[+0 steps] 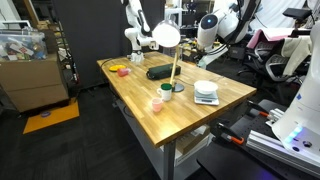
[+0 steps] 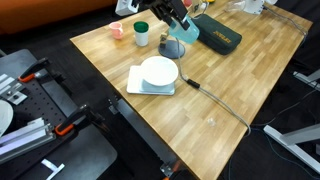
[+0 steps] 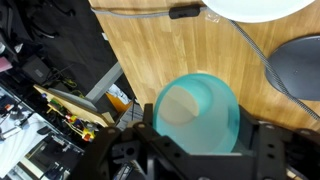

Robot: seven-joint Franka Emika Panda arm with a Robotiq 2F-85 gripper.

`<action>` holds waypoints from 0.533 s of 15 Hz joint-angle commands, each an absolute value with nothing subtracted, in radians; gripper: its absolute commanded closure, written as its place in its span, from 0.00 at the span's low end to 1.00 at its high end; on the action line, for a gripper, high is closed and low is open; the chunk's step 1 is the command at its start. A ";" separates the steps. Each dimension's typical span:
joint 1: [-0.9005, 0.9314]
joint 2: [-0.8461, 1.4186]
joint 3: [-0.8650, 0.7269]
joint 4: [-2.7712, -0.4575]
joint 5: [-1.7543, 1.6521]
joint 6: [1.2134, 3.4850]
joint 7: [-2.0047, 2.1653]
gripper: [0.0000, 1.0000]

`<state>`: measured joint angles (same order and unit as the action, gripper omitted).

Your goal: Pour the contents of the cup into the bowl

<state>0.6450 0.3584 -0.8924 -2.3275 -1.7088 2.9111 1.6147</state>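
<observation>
In the wrist view the fingers (image 3: 264, 142) are clamping the blue-green cup (image 3: 198, 115) from both sides, holding it over the wooden tabletop (image 3: 160, 50) with its mouth facing the camera. The white bowl (image 3: 262, 7) is sitting at the upper right edge (only partly showing), near a grey lamp base (image 3: 300, 65). In an exterior view it is resting on a flat grey kitchen scale (image 2: 135, 82) near the frame's centre.

A white bowl (image 2: 158, 70) sits on a flat pale kitchen scale (image 2: 140, 86) on the wooden worktop (image 2: 225, 85). A cable (image 2: 215, 103) runs from just beside the scale toward the edge. Farther back stand a short pink cup (image 2: 117, 31) and a short green cup (image 2: 142, 36). The dark gripper (image 2: 168, 14) hangs above a round grey lamp base (image 2: 173, 48), beside a dark green case (image 2: 216, 33).
</observation>
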 commanded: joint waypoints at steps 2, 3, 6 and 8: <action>0.696 0.352 -0.902 -2.340 -1.903 2.767 1.730 0.48; 0.700 0.353 -0.900 -2.347 -1.932 2.742 1.746 0.48; 0.708 0.350 -0.897 -2.384 -1.971 2.696 1.773 0.48; 0.717 0.343 -0.897 -2.416 -1.977 2.678 1.778 0.48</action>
<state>0.6960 0.3586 -0.8928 -2.3810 -1.9407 2.7243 1.7527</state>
